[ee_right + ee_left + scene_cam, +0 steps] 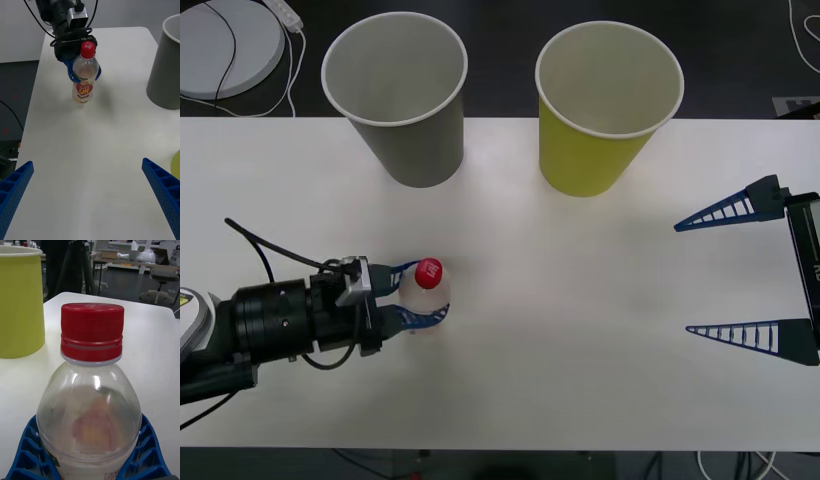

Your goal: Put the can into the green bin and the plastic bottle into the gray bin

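Readable marks: two, both seen from the right wrist view

The plastic bottle (84, 77) carries a white-and-reddish label with large yellow letters reading "HP" on a red heart-like patch; the smaller print beneath it is too fine to make out; its red cap bears a small white mark, not legible; the black wrist housing of the left gripper (83, 72), just behind the bottle's cap, shows white lettering "RB-Y1"; in the front view a black panel at the right edge bears letters too small to read.
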### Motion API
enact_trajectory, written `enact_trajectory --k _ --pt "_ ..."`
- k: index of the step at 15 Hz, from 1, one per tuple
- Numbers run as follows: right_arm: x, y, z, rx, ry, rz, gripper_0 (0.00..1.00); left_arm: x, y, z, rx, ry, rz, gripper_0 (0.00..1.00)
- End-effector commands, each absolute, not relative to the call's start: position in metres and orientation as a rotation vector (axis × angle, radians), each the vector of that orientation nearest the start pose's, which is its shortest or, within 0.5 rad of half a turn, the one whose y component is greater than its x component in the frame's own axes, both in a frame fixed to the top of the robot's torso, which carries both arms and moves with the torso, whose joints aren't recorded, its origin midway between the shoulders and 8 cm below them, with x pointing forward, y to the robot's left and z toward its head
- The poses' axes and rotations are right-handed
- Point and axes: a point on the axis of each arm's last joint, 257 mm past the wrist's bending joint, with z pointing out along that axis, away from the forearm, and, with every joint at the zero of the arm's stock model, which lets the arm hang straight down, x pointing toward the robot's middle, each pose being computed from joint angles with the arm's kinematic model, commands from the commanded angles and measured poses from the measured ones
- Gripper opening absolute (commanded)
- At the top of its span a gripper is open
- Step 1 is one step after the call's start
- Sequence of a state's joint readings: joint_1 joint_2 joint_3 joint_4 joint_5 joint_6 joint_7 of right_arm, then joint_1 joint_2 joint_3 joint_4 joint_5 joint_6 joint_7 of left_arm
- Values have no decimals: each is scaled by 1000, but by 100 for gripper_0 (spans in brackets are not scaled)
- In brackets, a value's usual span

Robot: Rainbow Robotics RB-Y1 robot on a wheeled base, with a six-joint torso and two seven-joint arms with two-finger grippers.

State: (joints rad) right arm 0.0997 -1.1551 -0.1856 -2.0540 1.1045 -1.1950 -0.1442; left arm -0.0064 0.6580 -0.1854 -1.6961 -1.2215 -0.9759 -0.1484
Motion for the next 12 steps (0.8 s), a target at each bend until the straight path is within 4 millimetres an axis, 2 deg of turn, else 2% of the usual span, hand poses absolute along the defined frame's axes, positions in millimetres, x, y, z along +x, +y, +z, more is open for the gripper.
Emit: enact_trajectory --k 1,12 --pt "324 -211 -110 -1643 1414 464 100 383 125 -219 1265 1402 -601 0" --pt "324 -211 -110 -1643 1414 464 100 401 186 -170 1214 1511 -552 0"
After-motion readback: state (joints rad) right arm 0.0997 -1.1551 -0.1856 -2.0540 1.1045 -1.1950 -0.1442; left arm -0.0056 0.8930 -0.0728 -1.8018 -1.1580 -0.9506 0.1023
